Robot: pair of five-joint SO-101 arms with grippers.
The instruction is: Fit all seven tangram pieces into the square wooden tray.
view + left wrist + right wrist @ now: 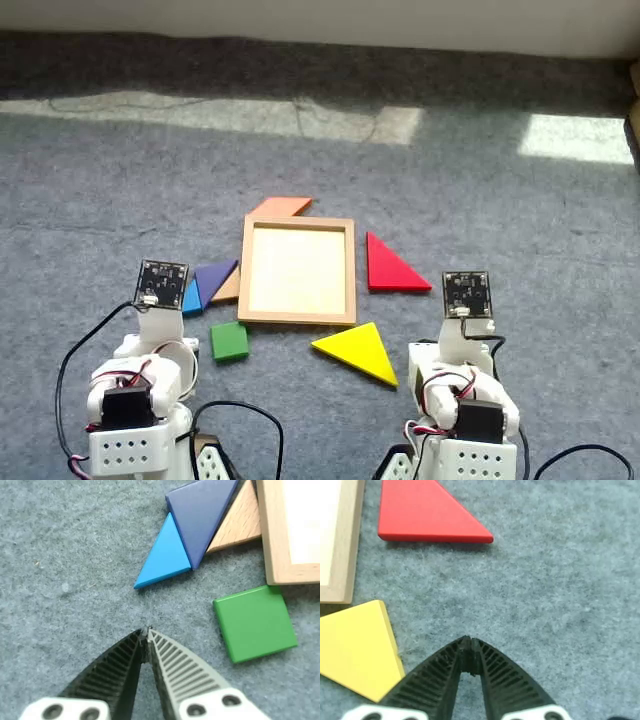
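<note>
Wooden and square, the tray [298, 319] lies flat at the middle of the grey carpeted tabletop [520, 210], its pale floor bare, so by my reading the task stands at its very first step with nothing yet fitted. Seven pieces ring it, all outside the rim. One orange parallelogram [282, 207] sits against the far edge and one red triangle [390, 270] just to the right. One yellow triangle [362, 350] lies near the near right corner, one green square [255, 622] just off the near left corner. On the left are three more triangles packed side by side: plain wood [239, 525] touching the tray, dark blue [202, 515] next to it, and light blue [165, 555] outermost. That makes five triangles, one square and one parallelogram for one tray. The left gripper [146, 630] hangs over bare carpet near the light blue triangle and the green square, jaws pressed together on nothing. The right gripper [469, 640] hangs between the yellow and red triangles, jaws likewise closed and empty. The next move likely calls for spreading one pair of jaws, lowering over a thin flat piece and pinching its edges, probably a large triangle first.
</note>
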